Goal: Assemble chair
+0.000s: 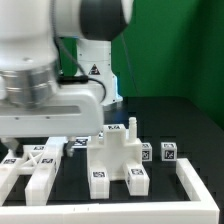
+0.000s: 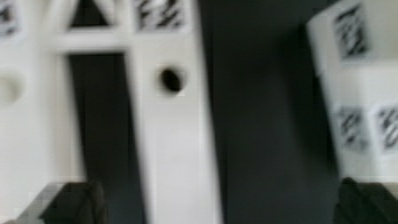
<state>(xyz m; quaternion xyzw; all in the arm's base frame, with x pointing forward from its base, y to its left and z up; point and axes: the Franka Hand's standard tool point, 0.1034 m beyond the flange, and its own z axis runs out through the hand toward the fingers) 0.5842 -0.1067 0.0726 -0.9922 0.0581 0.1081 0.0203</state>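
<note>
The chair lies in loose white parts on the black table. A flat X-braced panel [image 1: 30,162] is at the exterior view's left, a chunky block of bars [image 1: 116,152] stands in the middle, and small tagged pieces [image 1: 170,152] sit to the right. My gripper [image 1: 62,126] hangs low over the panel's near half. In the wrist view my gripper [image 2: 217,206] is open, its dark fingertips [image 2: 71,204] far apart at the picture's edges. A long white bar [image 2: 173,130] with a dark hole [image 2: 173,78] runs under the gap, not touched. Another tagged white part [image 2: 365,85] lies beside it.
A low white L-shaped wall [image 1: 190,180] runs along the front and the exterior view's right side of the table. The arm's big white body [image 1: 40,60] hides the back left of the scene.
</note>
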